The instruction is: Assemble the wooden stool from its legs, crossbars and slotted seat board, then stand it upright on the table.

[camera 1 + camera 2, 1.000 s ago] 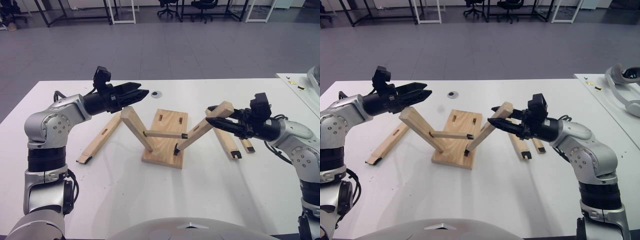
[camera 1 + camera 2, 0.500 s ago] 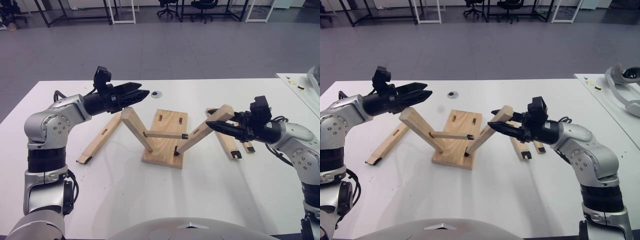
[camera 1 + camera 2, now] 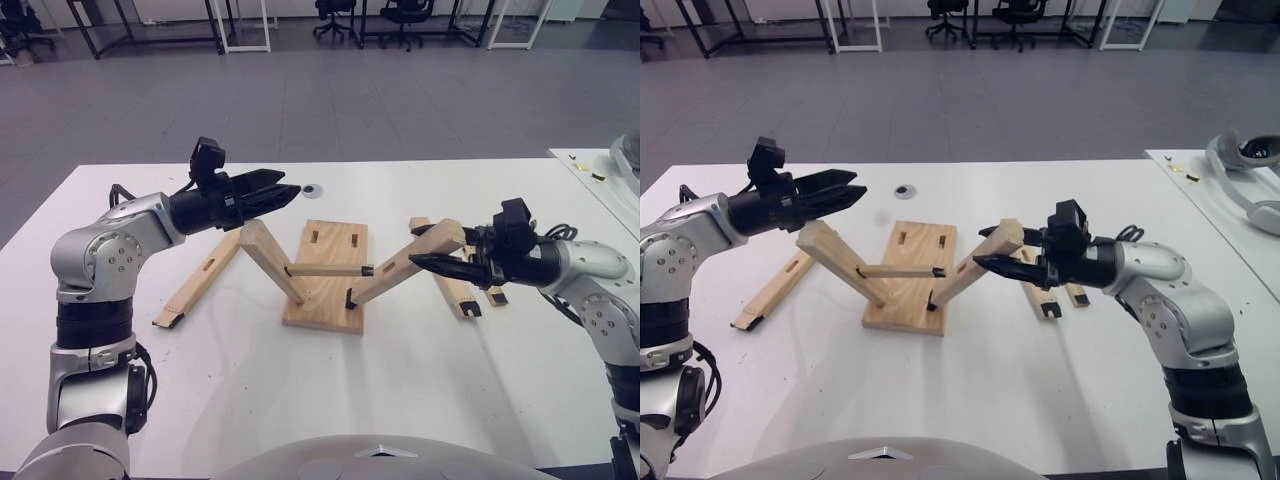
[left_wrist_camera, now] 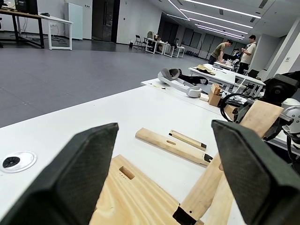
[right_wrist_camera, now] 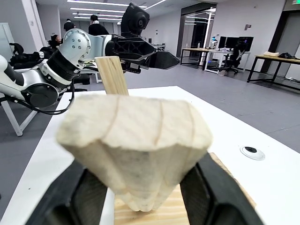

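The seat board lies flat around the middle of the white surface. It's pale wood with a few small rectangular slots cut in it. Two legs stand tilted on it, feet close together on the board and tops splayed out into a V. The left leg leans left and the right leg leans right, with a thin crossbar running level between them. There's a dark tip on the crossbar's right end and on the right leg's foot.

The right tool is clamped on the top end of the right leg, one finger on each side. The left tool hangs just above the left leg's top, fingers spread wide, nothing in them.

A spare leg with a slot in it lies flat left of the board. On the right, another loose leg and a short bar lie side by side. Farther back there's a round cable port.
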Motion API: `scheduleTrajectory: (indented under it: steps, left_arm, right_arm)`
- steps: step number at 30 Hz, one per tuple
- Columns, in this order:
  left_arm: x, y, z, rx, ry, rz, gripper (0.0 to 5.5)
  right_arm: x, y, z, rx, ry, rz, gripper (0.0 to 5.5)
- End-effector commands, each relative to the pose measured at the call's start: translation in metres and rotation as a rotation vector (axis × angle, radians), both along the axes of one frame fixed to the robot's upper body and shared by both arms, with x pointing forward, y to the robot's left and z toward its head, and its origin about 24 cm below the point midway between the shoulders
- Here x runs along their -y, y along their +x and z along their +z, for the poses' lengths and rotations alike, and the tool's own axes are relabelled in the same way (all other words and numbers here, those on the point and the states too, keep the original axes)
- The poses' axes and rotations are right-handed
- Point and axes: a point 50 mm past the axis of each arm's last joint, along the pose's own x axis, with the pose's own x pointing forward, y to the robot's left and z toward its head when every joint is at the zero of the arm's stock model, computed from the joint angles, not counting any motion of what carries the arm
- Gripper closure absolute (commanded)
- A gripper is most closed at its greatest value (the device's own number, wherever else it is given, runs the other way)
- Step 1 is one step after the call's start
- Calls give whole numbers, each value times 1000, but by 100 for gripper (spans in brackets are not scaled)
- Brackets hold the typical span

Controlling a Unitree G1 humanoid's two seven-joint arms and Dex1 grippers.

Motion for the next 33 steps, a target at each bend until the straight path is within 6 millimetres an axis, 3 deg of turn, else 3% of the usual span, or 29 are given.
scheduleTrajectory:
  steps: [1,8,15,27,33]
  left_arm:
    - [3,-3,-2,2,-5,-2,183]
    - [5,-6,-6,3,-30,19,183]
    - [7,-10,-9,1,-56,55,183]
    - [11,-14,-9,10,-69,77,183]
    - [12,-15,-11,13,-80,97,183]
  right_arm:
    - [5,11,4,1,-111,6,343]
    - [-3,27,21,-19,-119,96,343]
    - [-18,22,15,5,-178,172,343]
    - [-23,28,8,-20,-217,179,343]
    - [-36,28,-2,-88,-339,262,343]
